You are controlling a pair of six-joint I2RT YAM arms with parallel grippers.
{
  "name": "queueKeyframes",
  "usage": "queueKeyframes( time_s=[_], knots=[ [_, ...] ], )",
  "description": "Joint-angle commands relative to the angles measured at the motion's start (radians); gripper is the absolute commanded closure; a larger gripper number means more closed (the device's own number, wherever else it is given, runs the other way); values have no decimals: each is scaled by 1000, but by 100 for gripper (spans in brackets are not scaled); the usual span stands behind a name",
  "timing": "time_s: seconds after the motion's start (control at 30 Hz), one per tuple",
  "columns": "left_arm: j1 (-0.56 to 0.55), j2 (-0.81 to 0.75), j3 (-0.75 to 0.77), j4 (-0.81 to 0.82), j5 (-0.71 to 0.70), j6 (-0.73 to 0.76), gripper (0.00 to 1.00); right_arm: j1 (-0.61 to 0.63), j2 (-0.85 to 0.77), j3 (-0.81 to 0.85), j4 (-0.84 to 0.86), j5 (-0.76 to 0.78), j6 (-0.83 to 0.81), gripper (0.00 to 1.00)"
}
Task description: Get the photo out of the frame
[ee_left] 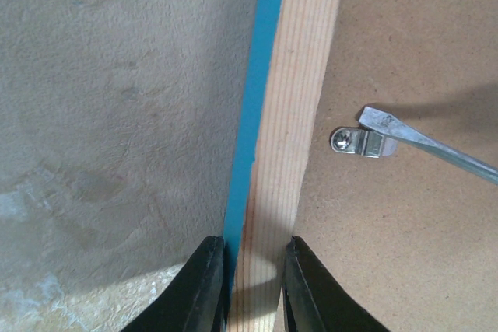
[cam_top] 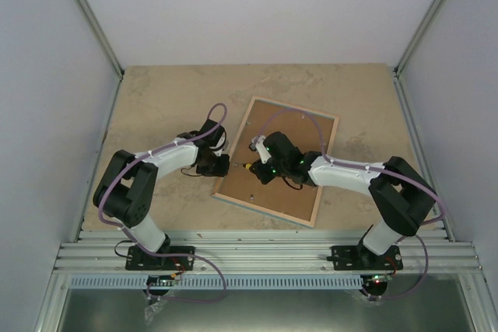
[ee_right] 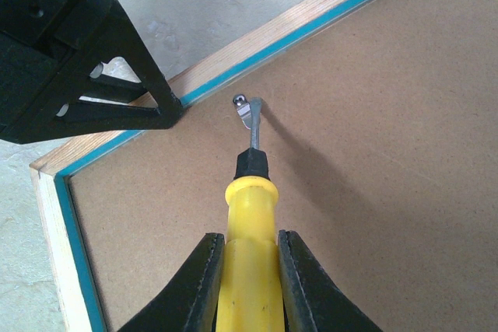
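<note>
I am standing by the table (cam_top: 156, 99) and looking at the frame (cam_top: 272, 196). It is lying face down, so its brown board (ee_right: 373, 153) is showing on top.

At the frame's left edge, the left gripper (ee_left: 253, 258) is pinching the pale wood rail. Its fingers are sitting close together, one on each side of the rail. I think it is keeping the frame from sliding.

Just inside that same edge, the right gripper (ee_right: 249, 242) is squeezing the yellow handle of a screwdriver (ee_right: 250, 192). The metal tip is touching a small silver clip (ee_right: 245, 106) on the board. The clip is lying flat over the board.

The board is still sitting in the frame, right out to the frame's far edge. I cannot see the photo at all. I am guessing it is under the board, inside the frame.

So the task is only getting started, I think. The clip is already turned away. There may be more clips around the frame, but they are too small for me to tell. After the clips, the board is going to need lifting out, and only then can the photo come free.
</note>
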State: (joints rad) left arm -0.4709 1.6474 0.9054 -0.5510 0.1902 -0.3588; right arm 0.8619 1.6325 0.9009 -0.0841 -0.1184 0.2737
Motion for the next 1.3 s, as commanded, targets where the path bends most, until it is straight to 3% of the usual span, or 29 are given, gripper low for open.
queueKeyframes(
  time_s=[0.0, 0.5, 0.93, 1.27],
  knots=[
    [-1, 16, -29, 6, -10, -41, 88, 6, -22, -18, -29, 3, -8, 100],
    [-12, -34, -63, -39, 26, -80, 87, 6, -152, -85, 62, 108, 8, 99],
    [-92, -164, -172, -71, 82, -229, 82, -8, -195, -128, 80, 192, 10, 100],
    [-100, -204, -106, -121, -10, -226, 58, -36, -191, -132, 136, 173, -20, 100]
  ],
)
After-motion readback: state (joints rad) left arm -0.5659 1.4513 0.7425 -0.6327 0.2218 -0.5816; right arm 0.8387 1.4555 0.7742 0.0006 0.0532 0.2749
